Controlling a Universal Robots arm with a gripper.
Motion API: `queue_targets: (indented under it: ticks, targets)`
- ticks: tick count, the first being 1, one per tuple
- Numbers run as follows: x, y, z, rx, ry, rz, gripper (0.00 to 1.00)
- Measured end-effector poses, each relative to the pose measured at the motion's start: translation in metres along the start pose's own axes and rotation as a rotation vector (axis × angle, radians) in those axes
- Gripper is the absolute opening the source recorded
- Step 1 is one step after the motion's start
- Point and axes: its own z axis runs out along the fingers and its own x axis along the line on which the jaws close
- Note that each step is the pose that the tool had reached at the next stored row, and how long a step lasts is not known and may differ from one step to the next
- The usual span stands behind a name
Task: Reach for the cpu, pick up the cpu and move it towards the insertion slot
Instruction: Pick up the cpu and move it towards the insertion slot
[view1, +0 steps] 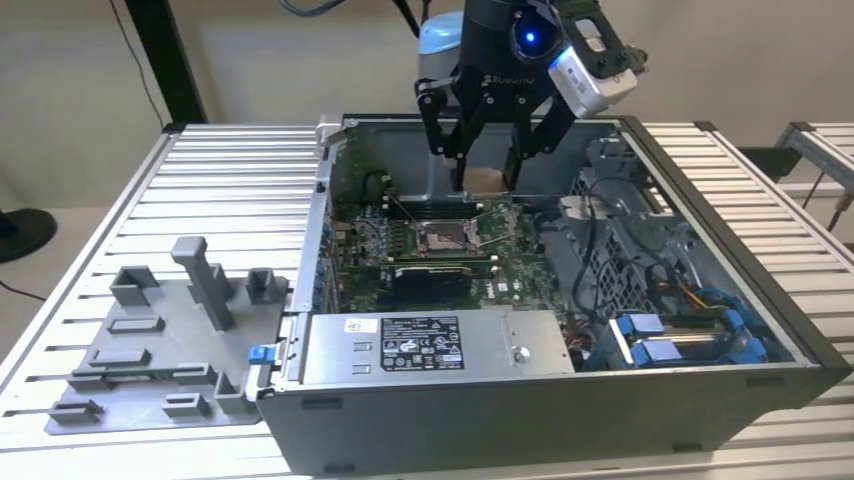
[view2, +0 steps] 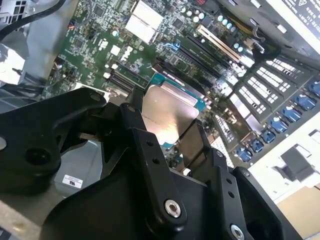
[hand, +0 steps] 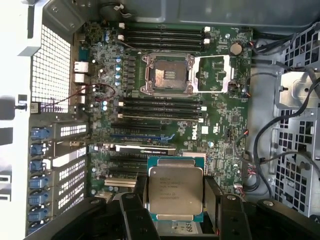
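In the exterior view, the gripper (view1: 483, 180) is hanging above the open computer case (view1: 747, 300), pinching the cpu (view1: 483, 181) well away from the insertion slot (view1: 445, 236) on the motherboard (view1: 400, 270). In the second wrist view, the black fingers (view2: 145, 145) are clamping the cpu (view2: 167, 112) from both sides. In the first wrist view, the cpu (hand: 175, 192) is sitting between the fingers (hand: 135, 210), well apart from the insertion slot (hand: 166, 75) near the motherboard's (hand: 220, 135) far edge.

Even, bright overhead light w/ glare washing out the case wall (hand: 12, 75) in first wrist view; close hand (view2: 175, 145) blurred in second.
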Motion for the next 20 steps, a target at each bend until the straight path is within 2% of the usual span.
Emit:
queue_targets:
  ticks: [13,20]
  targets:
    - [-0.0015,0.0053,0.0001,0.0001,0.0,0.0,0.0]
    - [-0.0016,0.0056,0.0002,0.0,0.0,0.0,0.0]
